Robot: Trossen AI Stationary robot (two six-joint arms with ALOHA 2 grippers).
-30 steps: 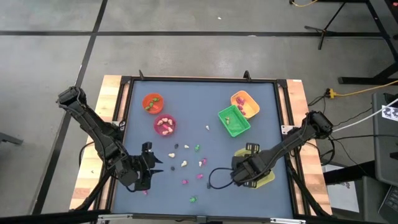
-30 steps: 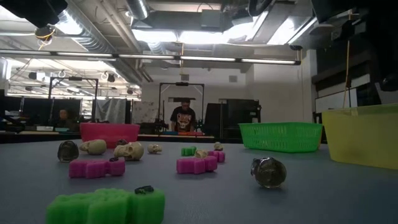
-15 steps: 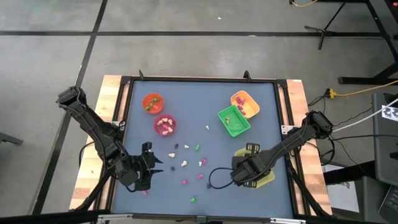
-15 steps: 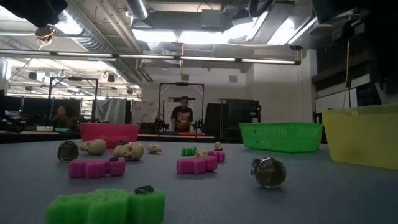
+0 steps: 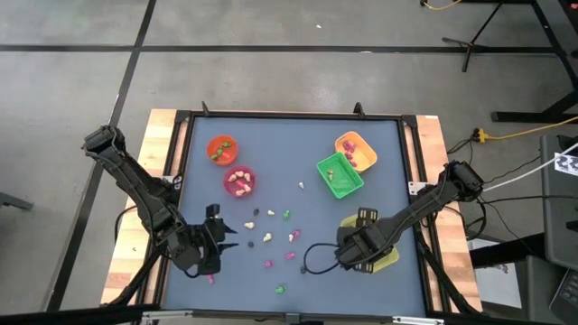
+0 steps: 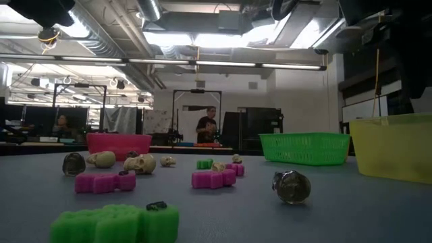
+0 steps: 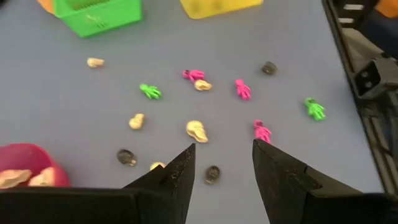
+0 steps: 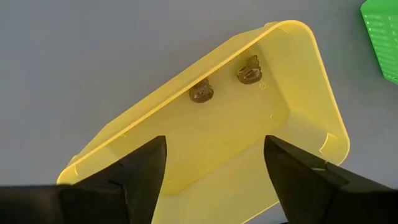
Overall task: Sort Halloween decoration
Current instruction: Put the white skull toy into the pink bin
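The right gripper [image 8: 214, 171] is now spread wide over the yellow tray [image 8: 298, 68], where two dark trinkets [image 8: 201, 93] are seen lying apart from its fingers; a drop is judged complete. The left gripper [image 7: 222, 165] is held parted and empty above scattered trinkets [image 7: 196, 130] mid-table. Trinket shapes are hard to make out from above.

On the tabletop [image 5: 298, 153], two round cups [image 5: 221, 148] stand at the left rear, one just in front of the other. At the right rear sit two trays [image 5: 340, 175], touching at a corner. A third tray [image 8: 261, 143] lies near the right front edge beneath the right gripper [image 5: 361, 251], with two trinkets [image 8: 201, 93] inside it. Loose trinkets [image 5: 269, 237] are scattered across the middle and front, between the left gripper [image 5: 209, 250] and the right one.
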